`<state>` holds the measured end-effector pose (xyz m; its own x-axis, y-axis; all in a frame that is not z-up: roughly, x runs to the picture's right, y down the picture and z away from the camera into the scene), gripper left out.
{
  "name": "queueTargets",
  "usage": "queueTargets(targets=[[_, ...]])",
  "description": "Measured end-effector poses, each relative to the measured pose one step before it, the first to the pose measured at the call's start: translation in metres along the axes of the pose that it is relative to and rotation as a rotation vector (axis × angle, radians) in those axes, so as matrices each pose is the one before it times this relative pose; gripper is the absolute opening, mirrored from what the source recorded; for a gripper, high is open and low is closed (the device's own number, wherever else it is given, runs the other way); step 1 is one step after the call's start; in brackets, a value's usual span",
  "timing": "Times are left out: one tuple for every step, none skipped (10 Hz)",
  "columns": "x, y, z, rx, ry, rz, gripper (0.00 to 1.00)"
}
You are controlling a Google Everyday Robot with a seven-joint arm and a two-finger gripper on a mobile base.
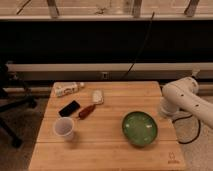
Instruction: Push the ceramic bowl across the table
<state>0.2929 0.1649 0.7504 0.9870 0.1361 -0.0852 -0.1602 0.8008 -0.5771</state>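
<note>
One arm: white robot arm at the right edge of the light wooden plank desk. Its jaws are low, up and right of the wide glossy green ceramic bowl; opening cannot tell. Bowl sits front-right; push likely runs leftward.

**Dim room, dark wall**

A window ran along the top of the frame above a dark wall. A pale rail crossed mid-frame, and a black cable dropped towards it right of centre. A chair base stood at left on grey floor. The gripper hung at right, mid-height.
</note>
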Motion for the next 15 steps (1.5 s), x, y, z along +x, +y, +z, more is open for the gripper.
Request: queueTargets(targets=[[-0.00058,0.00022,0.00506,-0.00075,0.00212,0.01563,0.02],[-0.00135,0.00041,0.00316,-0.00065,0.00116,0.01068,0.02],[-0.00072,0.00051,0.00263,-0.00042,0.00147,0.00554,0.02],[0.00104,0.0002,0.00269,0.00031,0.0029,0.00646,0.02],[-0.00092,0.00069,0.00245,-0.00283,-0.00025,0.00656,0.02],[-0.00064,0.00056,0.00243,-0.00179,0.00011,0.00644,0.02],[-0.00079,0.00011,0.00391,-0.00015,0.00178,0.01143,0.02],[-0.00067,0.00029,0.00295,-0.00121,0.00196,0.00686,0.02],[-0.00052,0.0005,0.00265,-0.00181,0.00082,0.00622,0.02],[-0.00059,0.00007,0.0033,0.0,0.00125,0.00722,0.02],[-0.00072,0.00019,0.00196,-0.00188,0.00017,0.00352,0.02],[-0.00039,-0.00057,0.00097,-0.00028,0.00039,0.00624,0.02],[-0.00093,0.00018,0.0027,-0.00363,0.00032,0.00685,0.02],[-0.00154,-0.00057,0.00243,-0.00185,0.00064,0.00583,0.02],[0.00018,-0.00056,0.00239,-0.00123,0.00198,0.00712,0.02]])
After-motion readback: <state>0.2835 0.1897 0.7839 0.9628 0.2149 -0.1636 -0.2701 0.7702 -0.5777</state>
